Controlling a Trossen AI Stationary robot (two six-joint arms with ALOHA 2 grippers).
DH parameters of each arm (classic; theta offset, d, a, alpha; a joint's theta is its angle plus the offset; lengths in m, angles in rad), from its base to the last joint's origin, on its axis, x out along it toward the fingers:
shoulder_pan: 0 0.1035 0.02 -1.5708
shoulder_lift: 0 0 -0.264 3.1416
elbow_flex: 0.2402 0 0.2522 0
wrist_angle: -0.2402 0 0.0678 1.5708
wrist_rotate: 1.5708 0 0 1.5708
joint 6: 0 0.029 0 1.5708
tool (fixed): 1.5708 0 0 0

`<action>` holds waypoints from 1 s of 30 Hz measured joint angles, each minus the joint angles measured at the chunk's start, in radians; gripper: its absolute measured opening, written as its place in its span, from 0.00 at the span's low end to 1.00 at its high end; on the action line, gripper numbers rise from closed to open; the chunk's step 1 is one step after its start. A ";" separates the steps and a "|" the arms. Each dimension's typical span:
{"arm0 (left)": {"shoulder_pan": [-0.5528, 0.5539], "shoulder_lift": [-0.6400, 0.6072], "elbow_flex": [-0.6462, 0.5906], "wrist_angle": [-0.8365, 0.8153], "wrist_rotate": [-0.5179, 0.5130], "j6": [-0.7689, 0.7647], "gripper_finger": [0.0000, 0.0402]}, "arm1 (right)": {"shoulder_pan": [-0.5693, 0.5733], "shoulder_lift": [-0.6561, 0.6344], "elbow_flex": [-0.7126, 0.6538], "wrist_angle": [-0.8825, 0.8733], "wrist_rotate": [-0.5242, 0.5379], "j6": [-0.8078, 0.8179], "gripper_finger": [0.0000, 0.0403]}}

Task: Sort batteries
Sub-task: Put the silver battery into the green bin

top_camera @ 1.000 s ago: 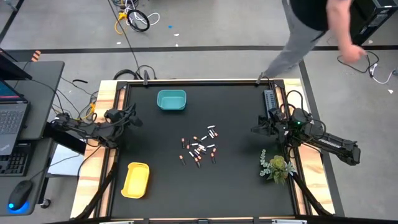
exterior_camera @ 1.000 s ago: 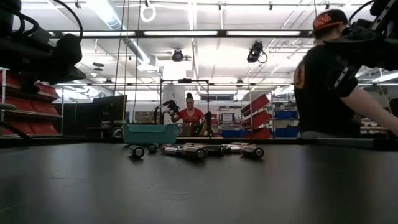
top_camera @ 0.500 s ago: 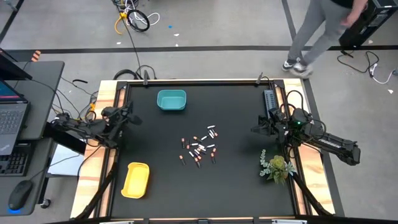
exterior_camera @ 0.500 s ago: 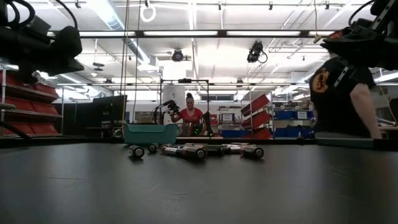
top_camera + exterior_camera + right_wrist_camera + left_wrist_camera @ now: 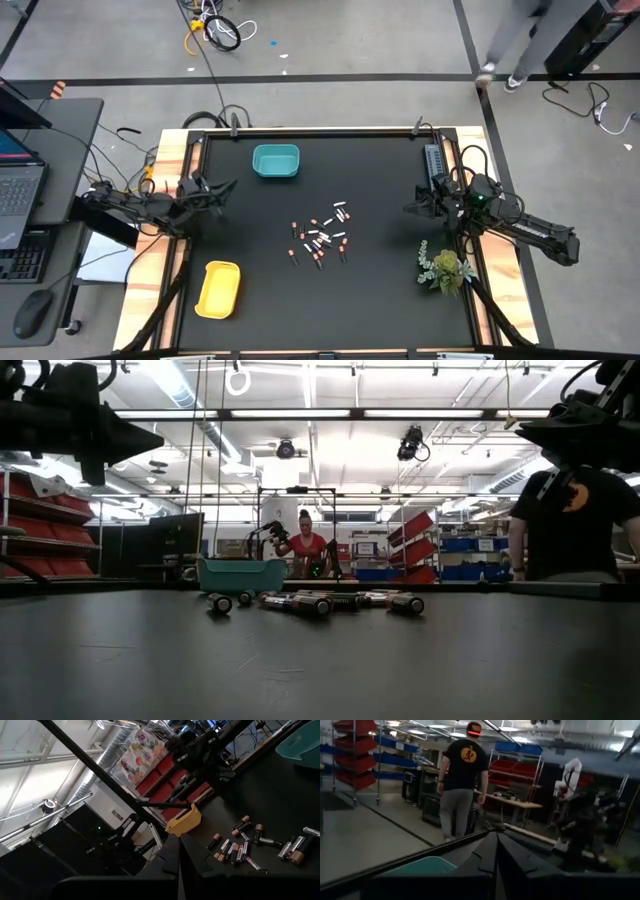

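Note:
The batteries [image 5: 320, 238] lie loose in a cluster on the black table's middle, some whitish-silver, some dark with copper ends; they also show in the low view [image 5: 315, 601] and the right wrist view [image 5: 245, 847]. A teal bin [image 5: 276, 161] stands at the far side and a yellow bin [image 5: 218, 289] at the near left. My left gripper [image 5: 230, 185] hovers shut at the table's left edge and points about level toward the middle [image 5: 497, 834]. My right gripper [image 5: 408, 209] hovers shut at the right edge, facing the batteries [image 5: 180, 839].
An artificial plant [image 5: 444, 268] sits at the near right, and a grey ribbed strip [image 5: 433, 165] lies along the right edge. A person [image 5: 465, 780] stands beyond the far right corner. A desk with a laptop [image 5: 20, 195] is left of the table.
My left gripper has swung on its wrist and tipped up, so its shut fingers now point about level toward the table's middle. The person beyond the far edge has walked on toward the right.

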 joint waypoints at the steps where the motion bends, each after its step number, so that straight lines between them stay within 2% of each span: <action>1: 0.000 0.000 0.000 0.001 0.000 -0.038 0.06 | 0.000 0.000 0.000 0.000 0.000 0.000 0.01; 5: 0.000 0.000 0.000 0.001 0.006 -0.147 0.06 | -0.006 0.000 0.000 0.000 0.039 0.000 0.01; 11: 0.000 0.000 0.000 -0.004 0.110 -0.151 0.06 | -0.011 0.000 0.000 0.000 0.168 -0.006 0.01; 18: 0.000 0.000 0.000 -0.013 0.147 -0.098 0.06 | -0.011 0.000 0.000 0.046 0.448 -0.285 0.01; 20: 0.000 0.000 0.000 -0.015 0.148 -0.051 0.06 | -0.011 0.000 0.000 0.064 0.500 -0.304 0.01; 25: 0.000 0.000 0.000 -0.015 0.111 0.098 0.11 | -0.011 0.016 0.000 0.151 0.480 -0.341 0.01; 30: 0.000 0.000 0.000 -0.007 0.075 0.267 0.21 | -0.007 0.098 0.003 0.237 0.442 -0.292 0.01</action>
